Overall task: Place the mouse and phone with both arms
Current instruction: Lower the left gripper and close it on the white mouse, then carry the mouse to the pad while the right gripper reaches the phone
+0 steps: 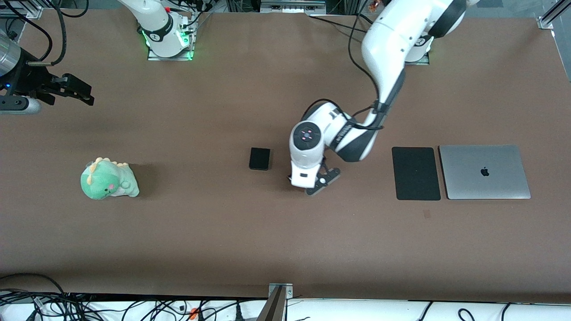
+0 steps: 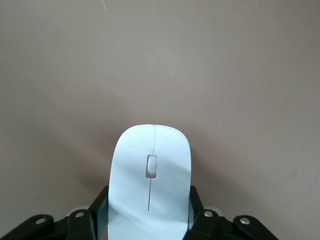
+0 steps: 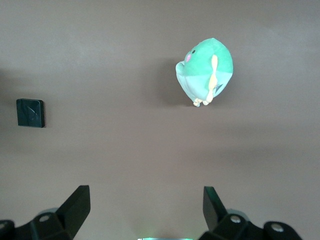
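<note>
Near the middle of the brown table (image 1: pixel 223 240), the left gripper (image 1: pixel 322 180) sits low, its own wrist blocking the front camera's sight of what it carries. Only the left wrist view settles the matter: the mouse (image 2: pixel 150 182), white with a thin grey centre line and a scroll wheel, lies between the two black fingers (image 2: pixel 196 206), which press on its sides. Its rear end is cut off at the frame's edge, and the mouse hangs clear of the tabletop.

One phone (image 1: pixel 259 158), small, black and matte, lies flat on the table just beside the left gripper, toward the right arm's end; the right wrist view catches it too (image 3: pixel 30 112).

Two arms are at work. The right gripper (image 1: pixel 73 91) hangs over the right arm's end of the table, partly cut off at the edge of the front view, its fingers (image 3: pixel 76 203) spread wide with nothing between them. That arm waits.

One green plush dinosaur (image 1: pixel 109 179) with yellow spikes and a pink cheek lies on its side, nearer to the front camera than the right gripper and well apart from the phone. One black mouse pad (image 1: pixel 415 173) and one closed silver laptop (image 1: pixel 484 171) lie edge to edge toward the left arm's end of the table, the pad between the left gripper and the laptop. A tangle of cables (image 1: pixel 111 307) runs along the table's near edge.
</note>
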Controlling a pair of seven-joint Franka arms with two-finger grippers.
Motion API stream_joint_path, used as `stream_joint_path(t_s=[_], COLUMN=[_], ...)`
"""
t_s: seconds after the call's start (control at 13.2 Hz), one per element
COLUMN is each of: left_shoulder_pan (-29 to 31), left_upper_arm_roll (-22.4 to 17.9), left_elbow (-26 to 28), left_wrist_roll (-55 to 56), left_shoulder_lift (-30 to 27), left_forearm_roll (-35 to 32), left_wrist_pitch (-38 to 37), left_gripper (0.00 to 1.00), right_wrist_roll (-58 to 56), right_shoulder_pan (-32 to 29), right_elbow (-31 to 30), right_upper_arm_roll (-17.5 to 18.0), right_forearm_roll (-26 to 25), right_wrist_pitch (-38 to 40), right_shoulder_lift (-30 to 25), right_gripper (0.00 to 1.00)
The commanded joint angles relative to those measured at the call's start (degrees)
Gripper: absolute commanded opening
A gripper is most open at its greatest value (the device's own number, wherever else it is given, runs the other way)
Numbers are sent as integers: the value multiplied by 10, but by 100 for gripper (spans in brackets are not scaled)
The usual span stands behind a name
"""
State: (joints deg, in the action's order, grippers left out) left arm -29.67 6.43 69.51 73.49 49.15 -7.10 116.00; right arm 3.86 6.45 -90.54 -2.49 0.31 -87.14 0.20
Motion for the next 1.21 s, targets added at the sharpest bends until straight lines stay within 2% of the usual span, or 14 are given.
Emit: stream_joint_path(t_s=[0.0, 0.15, 0.38, 0.53, 0.83, 1.13], left_shoulder_pan=[45, 82, 137, 172, 226, 264], left_upper_arm_roll=[6, 6, 6, 7, 14, 15], left_elbow=[20, 27, 86, 124, 254, 378], left_wrist_roll=[-75, -151, -255, -327, -429, -523], left_shoulder_lift=[-54, -78, -132, -166, -251, -309], left_forearm_roll=[-16, -17, -23, -24, -23, -20], left_wrist_pitch=[-57, -102, -102, -98, -27, 56], left_gripper=[42, 42, 42, 42, 42, 42], right_wrist_roll=[13, 45, 88, 157, 257, 315], right_shoulder_pan=[21, 39, 63, 100, 161, 206], right_elbow=[8, 8, 8, 8, 8, 8], right_upper_arm_roll=[-1, -1, -1, -1, -1, -1], right_forearm_roll=[1, 5, 35, 35, 33, 32], right_wrist_pitch=[0, -4, -38, -70, -160, -240], right_shoulder_lift=[8, 19, 45, 67, 129, 199], right_gripper=[100, 100, 100, 100, 100, 100])
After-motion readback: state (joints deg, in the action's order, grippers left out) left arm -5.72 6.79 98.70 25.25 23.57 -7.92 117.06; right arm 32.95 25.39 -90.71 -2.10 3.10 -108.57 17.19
